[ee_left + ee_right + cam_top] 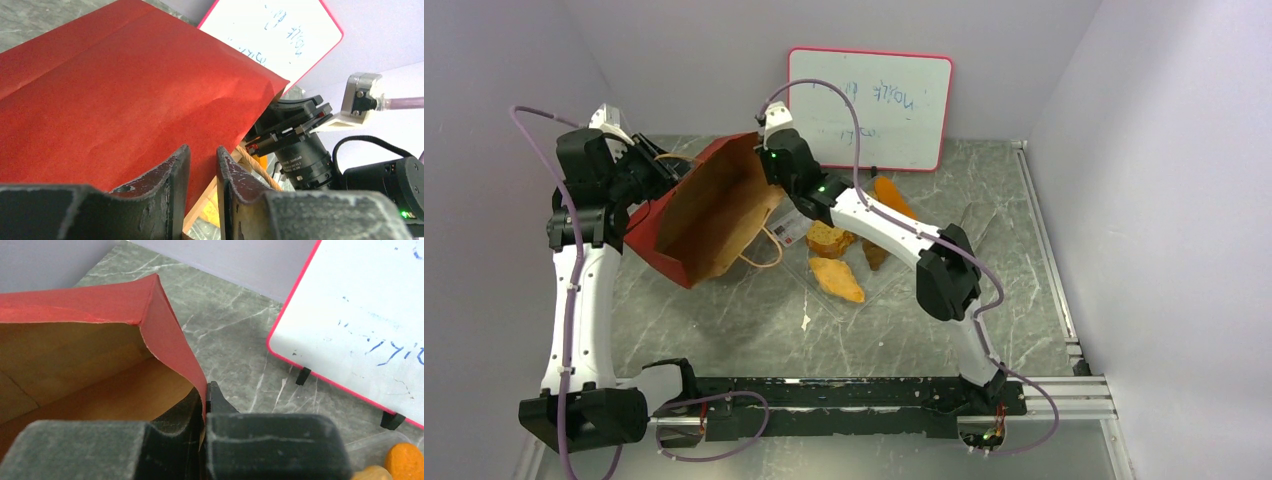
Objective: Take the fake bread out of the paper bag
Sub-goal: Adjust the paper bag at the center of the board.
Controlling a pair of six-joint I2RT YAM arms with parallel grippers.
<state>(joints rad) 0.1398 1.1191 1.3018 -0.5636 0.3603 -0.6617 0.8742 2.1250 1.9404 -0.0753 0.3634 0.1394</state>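
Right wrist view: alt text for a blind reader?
The right hand pinches the rim of the red paper bag, its brown inside open at left. Behind, a pink-framed whiteboard stands on the grey marbled table; orange bread pieces peek in at bottom right.

Both arms reach forward, right hand [206, 396] pinched closed, left hand [202, 167] narrowly parted.

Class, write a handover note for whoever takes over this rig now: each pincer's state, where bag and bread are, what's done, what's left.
Left pincer: jaws narrow in front of the paper bag's red wall; grip unclear.
Right pincer: shut on the bag's rim.
Bag tilted, mouth open. Fake bread lies on the table right of it.
Done: several pieces out.
Left: check the bag's hidden bottom, empty it.
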